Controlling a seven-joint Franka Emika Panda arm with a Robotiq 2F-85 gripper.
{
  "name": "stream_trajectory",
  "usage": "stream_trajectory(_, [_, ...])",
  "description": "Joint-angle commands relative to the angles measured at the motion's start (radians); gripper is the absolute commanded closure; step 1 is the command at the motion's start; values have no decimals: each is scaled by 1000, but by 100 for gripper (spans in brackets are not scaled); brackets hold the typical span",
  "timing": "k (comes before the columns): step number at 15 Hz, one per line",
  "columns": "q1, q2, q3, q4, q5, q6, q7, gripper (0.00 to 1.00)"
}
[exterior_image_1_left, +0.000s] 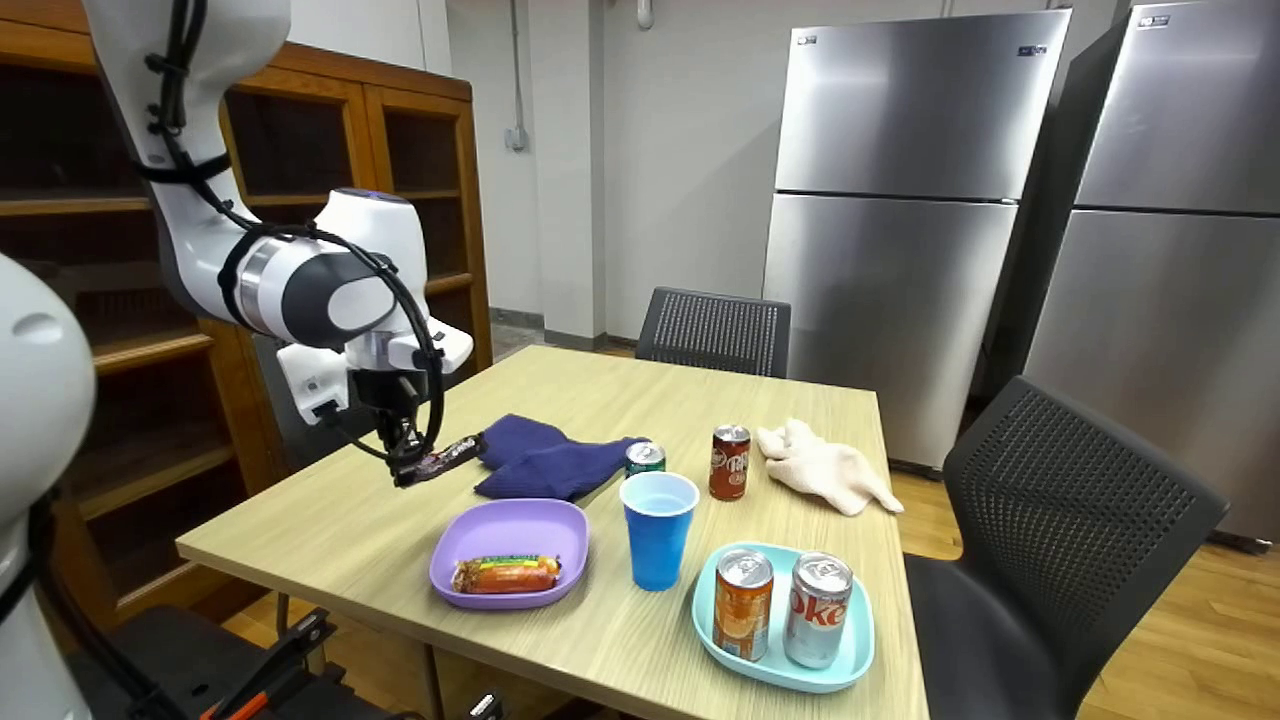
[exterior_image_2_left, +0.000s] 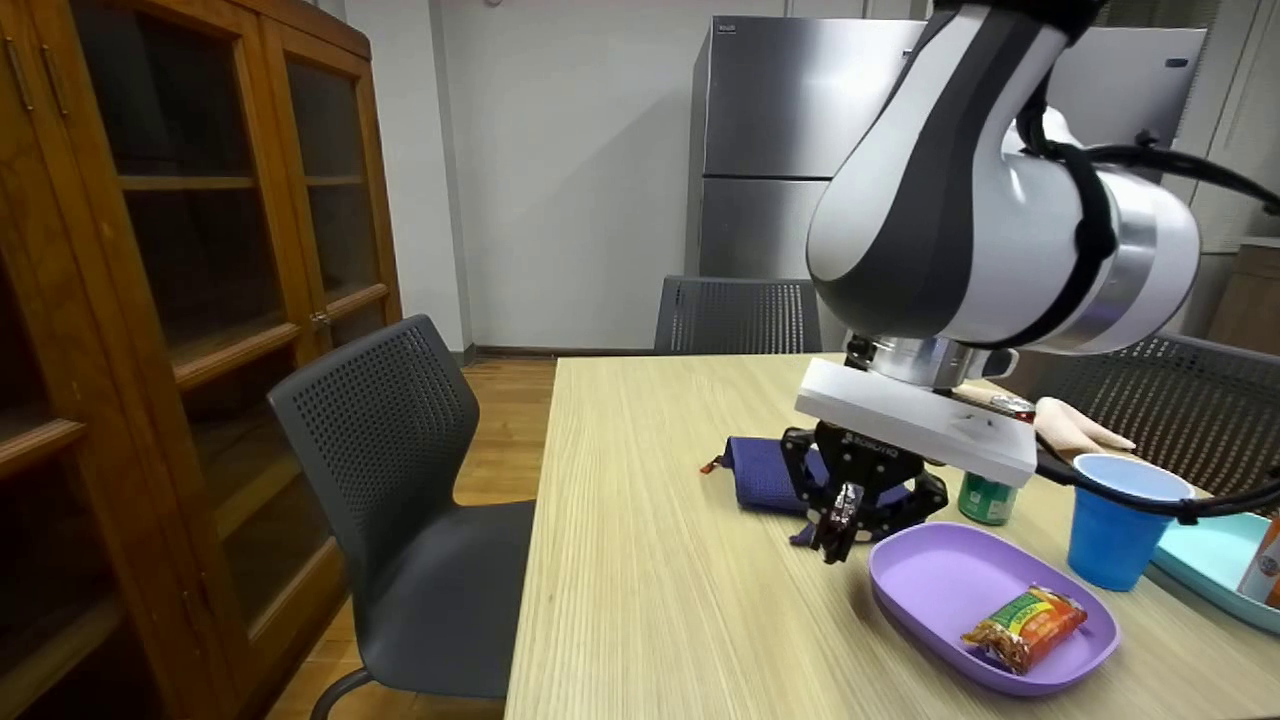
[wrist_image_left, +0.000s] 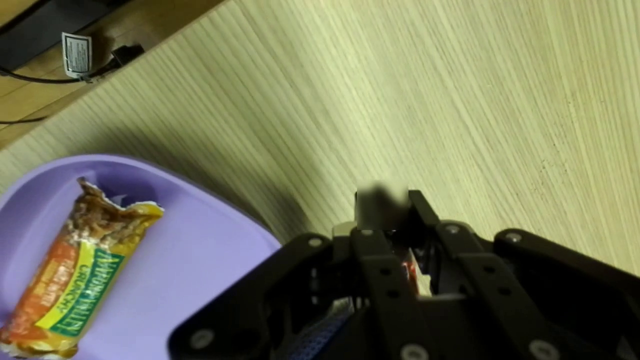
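Nearly closed, the hand (exterior_image_2_left: 838, 538) holds what seems a dark wrapped bar (exterior_image_1_left: 452, 459).

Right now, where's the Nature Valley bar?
In an exterior view, the Nature Valley Crunchy bar lies in the purple plate, to the left of the blue cup.

“Nature Valley Crunchy” wrapper (wrist_image_left: 77, 280) — “oke” can (exterior_image_1_left: 818, 610) — “Robotiq” claw (exterior_image_2_left: 836, 538)

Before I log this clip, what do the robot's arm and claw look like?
The arm is rounded and white with dark grey sections and silver bands; black cables run along it, with black straps. A flat white bar sits above the claw, which is black, with jointed fingers and white ROBOTIQ lettering.
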Motion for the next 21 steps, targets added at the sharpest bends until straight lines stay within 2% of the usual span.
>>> stream_trajectory(1, [-5,-80,-10,-85,26,31,69,95])
stream_trajectory(5, [-29,-96,-17,-125,65,48,101,95])
stream_trajectory(7, [-66,-97,11,-128,145,51,76,95])
stream_trajectory(13, [-135,-74,35,-110,400,67,-15,95])
stream_trajectory(21, [-201,-22,18,-78,550,63,-118,95])
